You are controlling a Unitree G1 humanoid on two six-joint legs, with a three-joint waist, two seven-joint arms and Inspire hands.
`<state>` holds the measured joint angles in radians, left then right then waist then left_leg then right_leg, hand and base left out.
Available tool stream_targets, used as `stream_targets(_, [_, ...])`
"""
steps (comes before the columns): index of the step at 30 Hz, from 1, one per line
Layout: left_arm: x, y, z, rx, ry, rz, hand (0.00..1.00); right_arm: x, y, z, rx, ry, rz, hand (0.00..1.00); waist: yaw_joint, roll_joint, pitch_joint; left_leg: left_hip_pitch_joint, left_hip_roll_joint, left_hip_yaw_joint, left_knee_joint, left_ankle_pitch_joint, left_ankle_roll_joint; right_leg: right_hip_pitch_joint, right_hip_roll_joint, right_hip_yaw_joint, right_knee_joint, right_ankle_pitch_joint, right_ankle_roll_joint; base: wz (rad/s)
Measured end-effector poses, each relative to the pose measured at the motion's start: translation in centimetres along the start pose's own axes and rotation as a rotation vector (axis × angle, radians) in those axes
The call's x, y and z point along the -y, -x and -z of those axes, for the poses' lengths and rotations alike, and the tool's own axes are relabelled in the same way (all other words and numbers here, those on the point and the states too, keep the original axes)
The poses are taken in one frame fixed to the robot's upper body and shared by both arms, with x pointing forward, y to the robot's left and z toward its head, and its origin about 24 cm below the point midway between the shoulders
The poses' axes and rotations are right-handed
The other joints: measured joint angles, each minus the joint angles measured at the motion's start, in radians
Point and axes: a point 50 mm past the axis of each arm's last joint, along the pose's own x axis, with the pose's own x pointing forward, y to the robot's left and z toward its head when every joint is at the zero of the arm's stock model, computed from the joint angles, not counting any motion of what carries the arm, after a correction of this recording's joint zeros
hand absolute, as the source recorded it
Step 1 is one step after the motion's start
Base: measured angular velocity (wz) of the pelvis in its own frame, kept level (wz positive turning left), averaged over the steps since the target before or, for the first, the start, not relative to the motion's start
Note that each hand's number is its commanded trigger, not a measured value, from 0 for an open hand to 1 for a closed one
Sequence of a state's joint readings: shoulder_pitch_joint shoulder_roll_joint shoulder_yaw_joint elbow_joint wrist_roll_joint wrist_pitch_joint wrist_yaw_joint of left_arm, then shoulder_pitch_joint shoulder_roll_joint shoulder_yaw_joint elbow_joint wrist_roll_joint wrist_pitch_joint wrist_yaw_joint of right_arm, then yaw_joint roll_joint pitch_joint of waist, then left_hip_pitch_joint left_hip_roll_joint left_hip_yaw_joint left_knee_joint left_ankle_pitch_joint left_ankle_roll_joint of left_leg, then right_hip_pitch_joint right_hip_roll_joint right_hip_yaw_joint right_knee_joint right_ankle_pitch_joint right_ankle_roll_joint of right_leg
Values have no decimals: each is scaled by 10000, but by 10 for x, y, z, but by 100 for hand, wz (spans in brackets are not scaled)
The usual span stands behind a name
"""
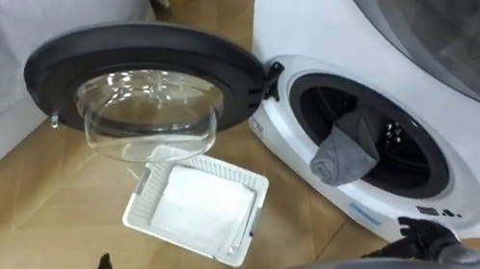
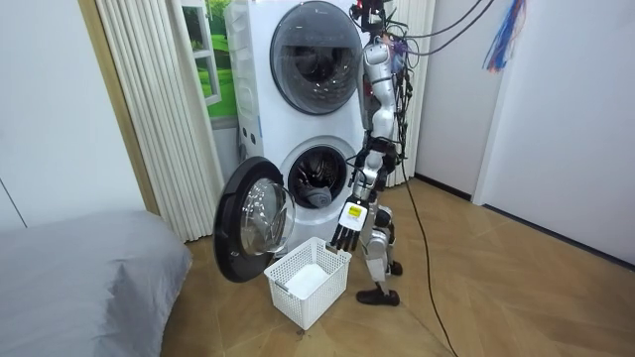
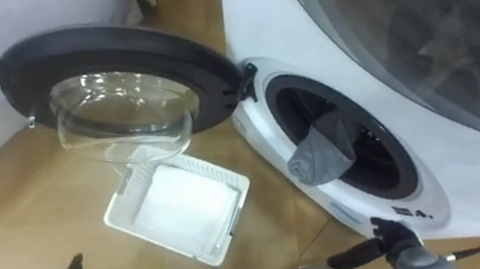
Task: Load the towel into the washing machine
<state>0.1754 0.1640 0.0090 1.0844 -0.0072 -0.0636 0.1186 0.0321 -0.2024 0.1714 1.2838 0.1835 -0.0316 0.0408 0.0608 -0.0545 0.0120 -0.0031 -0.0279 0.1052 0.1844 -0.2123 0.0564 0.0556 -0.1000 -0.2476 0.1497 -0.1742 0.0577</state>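
A grey towel [image 1: 345, 151] hangs over the lower lip of the washing machine's round opening [image 1: 423, 177], partly inside the drum. No hand touches it. The machine's door [image 1: 143, 77] stands swung wide open to the left, its glass bowl facing sideways. In the room view I stand close to the machine's [image 2: 260, 129] right side. My left hand [image 2: 345, 230] hangs low with straight fingers above the white basket [image 2: 298, 297] and holds nothing.
A white plastic basket [image 1: 225, 163] sits on the wooden floor below the open door. A second drum [image 2: 316, 50] is stacked above the washer. A grey bed [image 2: 79, 268] lies at the room view's left, and curtains hang behind the door.
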Motion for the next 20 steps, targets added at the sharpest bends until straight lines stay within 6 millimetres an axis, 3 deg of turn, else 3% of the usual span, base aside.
stream_targets(2, [1,1,4,-230,93,21,0,-2,0,4,-138,-147,-89,0,-28,34,31,120,5,-3,-6,-3,1,128,14,22,-1,5,7,-3])
stream_targets(6, [2,2,11,-628,402,-43,0,-3,2,14,-433,-536,-247,0,-43,83,20,505,142,7,-27,-73,-66,504,88,34,2,4,7,-2])
stream_targets(20, [3,4,27,-1614,850,-163,0,-5,3,26,-1035,-1669,-330,0,-156,151,-1,817,173,15,129,-116,-143,885,180,-37,3,4,5,0])
